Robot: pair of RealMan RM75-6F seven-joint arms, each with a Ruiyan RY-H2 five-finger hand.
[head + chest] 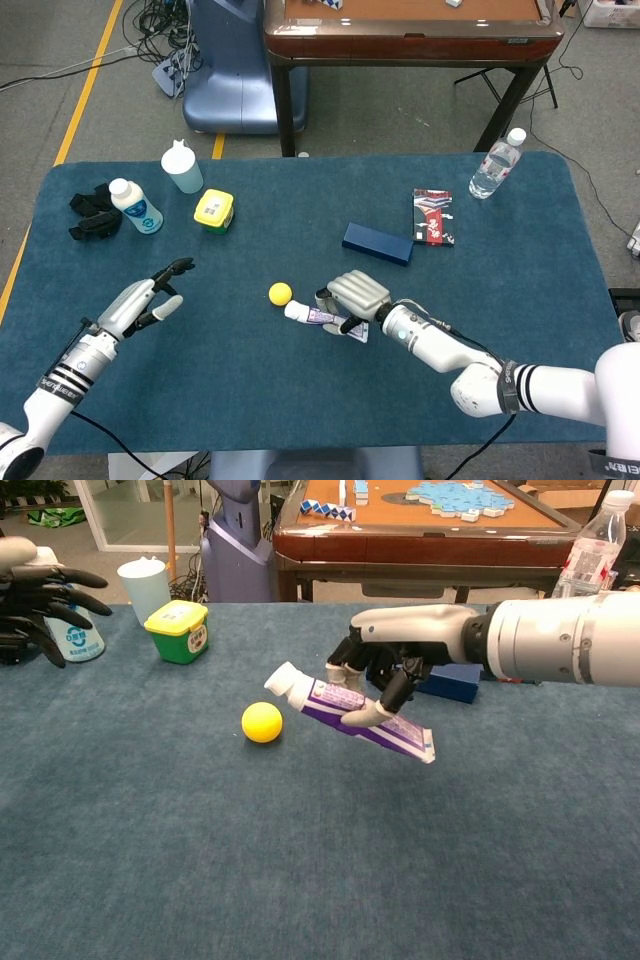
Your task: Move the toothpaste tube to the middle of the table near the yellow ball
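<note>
My right hand point(357, 296) point(392, 663) grips the white and purple toothpaste tube point(350, 713) point(320, 317) around its middle, above the blue table point(300, 400). The tube tilts, cap end up and pointing left toward the yellow ball point(280, 293) point(262, 722), which lies just left of the cap. My left hand point(150, 297) point(40, 590) is far to the left, fingers spread and empty, well away from the tube and the ball.
A green-and-yellow tub point(214, 210), a white bottle point(135, 206), a pale cup point(182, 167) and a black object point(92, 212) stand at the back left. A dark blue box point(377, 243), a red-black packet point(433, 216) and a water bottle point(496, 164) are at the back right.
</note>
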